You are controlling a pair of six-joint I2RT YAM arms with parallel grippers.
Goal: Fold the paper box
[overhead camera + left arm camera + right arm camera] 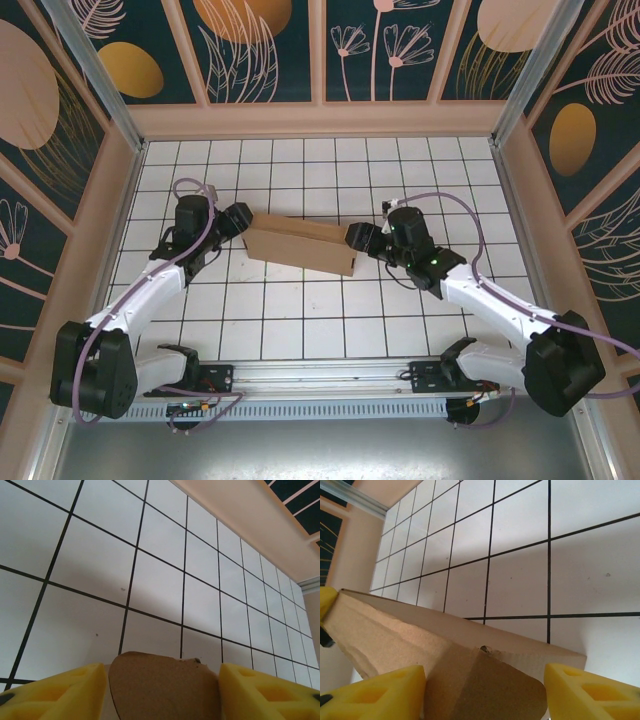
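On the gridded worktop [300,330] inside leaf-printed walls [270,50], left fingers [55,695] and right fingers [590,690] flank the paper box [300,245]; we cannot tell their grip

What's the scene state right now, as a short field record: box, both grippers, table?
paper box: brown cardboard, slim long shape, lying slantwise mid-table
left gripper: at the box's left end
left end flap: rounded, between the left gripper's yellow fingers
right gripper: at the box's right end
right end flap: rounded, between the right gripper's yellow fingers
grip: cannot tell whether either gripper clamps or only straddles its flap
table: white tiles, black grid lines
task status: end flaps not yet tucked
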